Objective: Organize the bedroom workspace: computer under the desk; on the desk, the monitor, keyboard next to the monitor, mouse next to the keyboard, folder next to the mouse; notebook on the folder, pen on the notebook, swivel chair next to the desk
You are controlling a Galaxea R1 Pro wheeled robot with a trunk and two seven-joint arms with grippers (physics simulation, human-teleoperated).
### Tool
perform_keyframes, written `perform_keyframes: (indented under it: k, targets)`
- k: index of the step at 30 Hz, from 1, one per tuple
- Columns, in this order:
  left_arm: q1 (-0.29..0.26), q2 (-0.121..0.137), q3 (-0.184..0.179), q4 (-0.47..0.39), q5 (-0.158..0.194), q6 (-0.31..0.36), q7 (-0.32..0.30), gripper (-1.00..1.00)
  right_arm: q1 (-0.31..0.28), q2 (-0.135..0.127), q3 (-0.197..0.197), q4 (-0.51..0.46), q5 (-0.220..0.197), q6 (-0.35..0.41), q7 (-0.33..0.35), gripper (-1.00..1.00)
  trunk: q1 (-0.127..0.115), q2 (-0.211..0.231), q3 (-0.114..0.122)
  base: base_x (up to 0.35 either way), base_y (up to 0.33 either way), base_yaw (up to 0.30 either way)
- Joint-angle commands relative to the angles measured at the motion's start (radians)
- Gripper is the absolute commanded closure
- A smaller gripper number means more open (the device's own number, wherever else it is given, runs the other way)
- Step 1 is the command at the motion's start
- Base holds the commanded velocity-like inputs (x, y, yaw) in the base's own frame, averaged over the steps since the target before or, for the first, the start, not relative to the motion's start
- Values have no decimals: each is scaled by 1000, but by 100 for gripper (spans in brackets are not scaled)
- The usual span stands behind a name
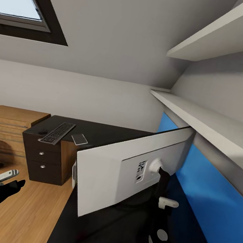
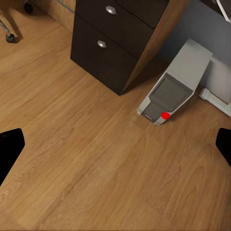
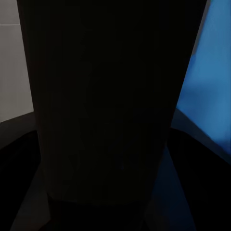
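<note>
white-backed monitor (image 1: 128, 170) on black desk (image 1: 108, 129)

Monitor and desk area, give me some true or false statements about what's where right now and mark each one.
1. The monitor shows its white back to the head camera. True.
2. The keyboard lies on the floor. False: it lies on the desk, above the drawer unit.
3. The computer stands on the wooden floor beside the drawer unit. True.
4. The notebook rests on top of the keyboard. False: it lies on the desk beside the keyboard, apart from it.
5. The left gripper holds the computer. False: its fingers are spread wide with only floor between them.
</note>
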Motion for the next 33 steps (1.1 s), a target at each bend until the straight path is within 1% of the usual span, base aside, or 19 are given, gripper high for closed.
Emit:
perform_keyframes:
  k: [1,12,13,25,33]
  targets:
    - [-1,0,0,-1,11,4,8,-100,-1,-1,3,7,-7,-9,-13,100,0,-1,-1,24,0,0]
    - [-1,-1,0,-1,11,4,8,-100,-1,-1,2,7,-7,-8,-13,100,0,-1,-1,6,0,0]
    - [-1,-1,0,-1,11,4,8,-100,-1,-1,2,7,-7,-8,-13,-100,0,-1,-1,0,0,0]
    - [-1,-1,0,-1,11,4,8,-100,-1,-1,3,7,-7,-7,-13,-100,0,-1,-1,-18,0,0]
    - [-1,-1,0,-1,11,4,8,-100,-1,-1,3,7,-7,-7,-13,-100,0,-1,-1,-270,0,0]
